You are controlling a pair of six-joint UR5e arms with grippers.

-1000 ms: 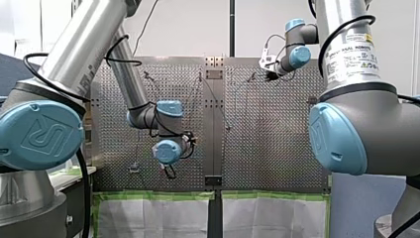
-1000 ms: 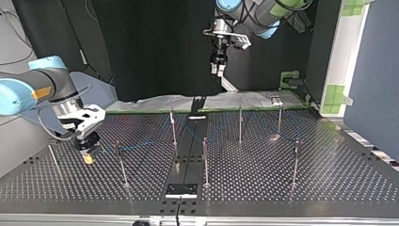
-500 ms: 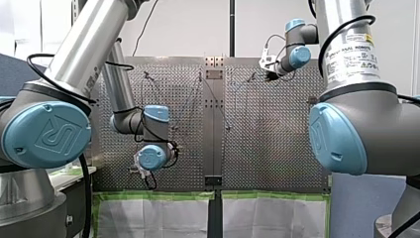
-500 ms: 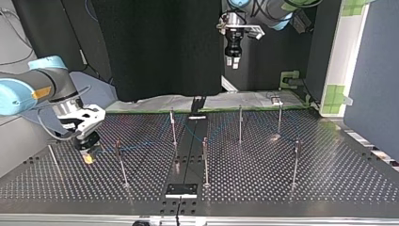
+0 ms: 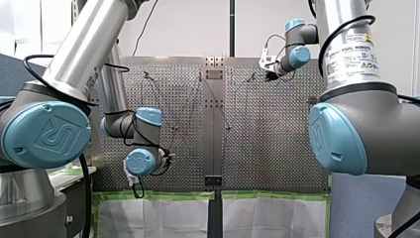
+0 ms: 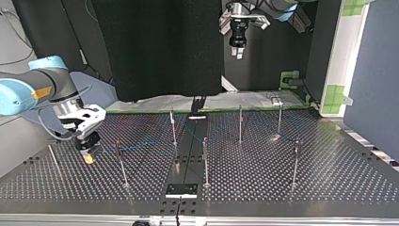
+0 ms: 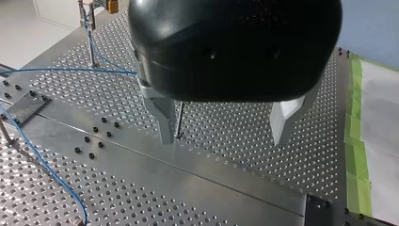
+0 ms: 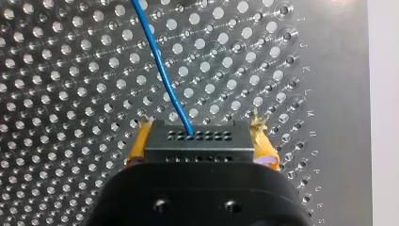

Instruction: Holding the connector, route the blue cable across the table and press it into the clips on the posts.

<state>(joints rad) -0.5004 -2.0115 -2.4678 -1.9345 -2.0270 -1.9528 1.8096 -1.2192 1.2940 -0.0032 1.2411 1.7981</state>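
Blue cable [image 8: 163, 70] looks thin, limp, light; hold belongs on its rigid black connector [image 8: 200, 146], pinched in my right jaws, lower left in the top view; left jaws spread, empty.

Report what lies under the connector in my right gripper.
The perforated table shows beneath the connector, with the blue cable leaving its face. The patch directly behind it is covered.

In the top view the clips [image 6: 205, 140] on the posts [image 6: 240, 125] are too small to tell whether the blue cable [image 6: 141, 143] sits in them. In the right wrist view my right gripper [image 8: 201, 134] hides the near half of the connector [image 8: 197, 146], and the cable leaves the frame at the far end.
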